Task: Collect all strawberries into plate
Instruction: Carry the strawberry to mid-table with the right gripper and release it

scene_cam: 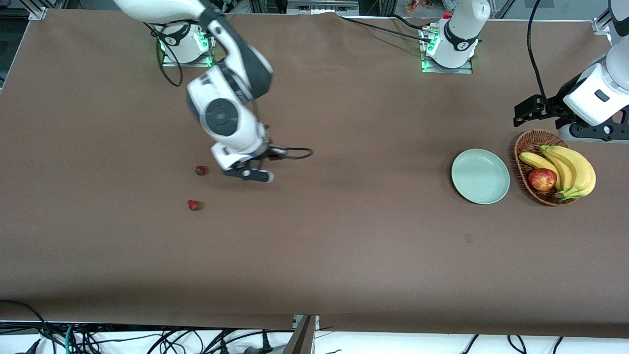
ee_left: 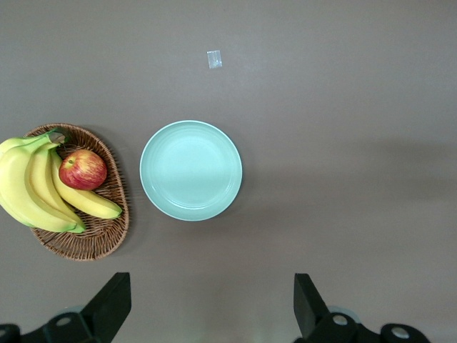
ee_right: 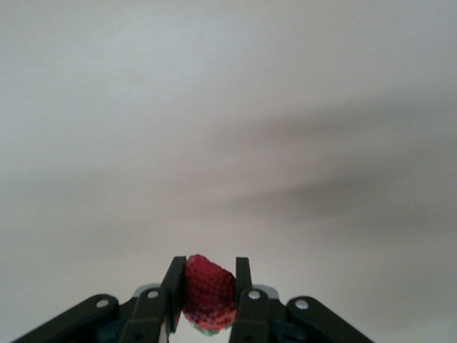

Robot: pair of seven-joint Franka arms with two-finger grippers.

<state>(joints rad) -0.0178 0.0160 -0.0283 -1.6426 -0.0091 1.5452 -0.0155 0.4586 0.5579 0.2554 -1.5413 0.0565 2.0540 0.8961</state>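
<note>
My right gripper [ee_right: 208, 286] is shut on a red strawberry [ee_right: 208, 294] and holds it well above the brown table; in the front view the gripper [scene_cam: 249, 173] hides that berry. Two more strawberries lie on the table toward the right arm's end, one [scene_cam: 200, 170] beside the gripper, the other [scene_cam: 193, 204] nearer to the front camera. The mint-green plate [scene_cam: 480, 176] sits empty toward the left arm's end and also shows in the left wrist view [ee_left: 191, 170]. My left gripper [scene_cam: 531, 109] waits up high by the basket, open and empty [ee_left: 212, 307].
A wicker basket [scene_cam: 524, 147] with bananas [scene_cam: 570, 169] and a red apple [scene_cam: 542, 179] stands beside the plate; it shows in the left wrist view too [ee_left: 100, 232]. A small tape mark [scene_cam: 468, 239] lies nearer to the front camera than the plate.
</note>
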